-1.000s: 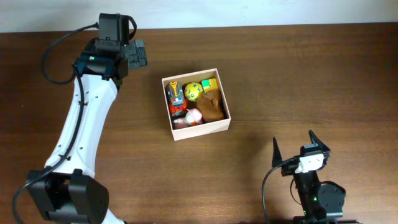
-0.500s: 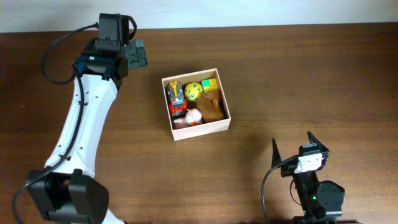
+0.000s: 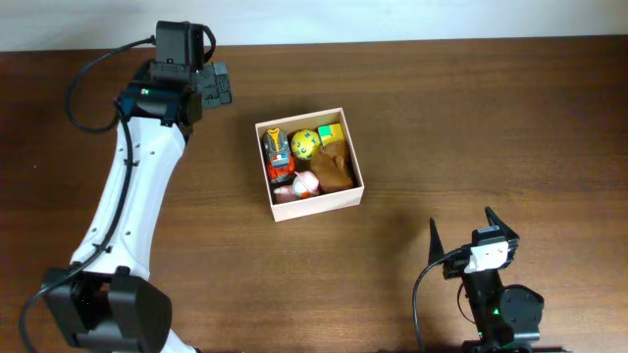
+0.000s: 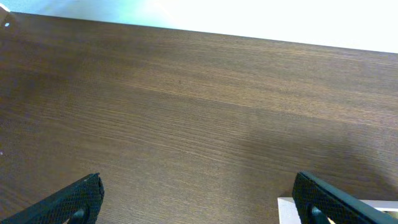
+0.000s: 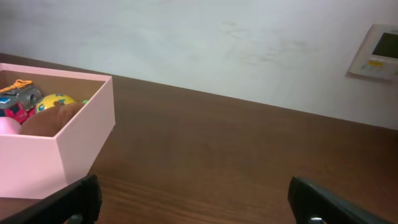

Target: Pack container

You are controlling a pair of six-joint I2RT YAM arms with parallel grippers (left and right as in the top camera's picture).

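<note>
The container (image 3: 350, 199) is a square pink-walled box with tan cardboard inside, at the middle of the table. It holds several small toys: a yellow ball (image 3: 304, 144), a brown plush (image 3: 336, 170), a toy car (image 3: 276, 155) and a pink toy (image 3: 305, 184). It also shows at the left of the right wrist view (image 5: 74, 140). My left gripper (image 3: 218, 86) is open and empty, at the far left of the table, up and left of the container; a pink corner (image 4: 287, 210) shows by its right finger. My right gripper (image 3: 461, 227) is open and empty near the front edge, right of the container.
The brown wooden table (image 3: 471, 118) spreads around the container. A white wall (image 5: 205, 43) stands behind it, with a wall panel (image 5: 376, 53) at the right. The left arm (image 3: 128, 196) stretches along the table's left side.
</note>
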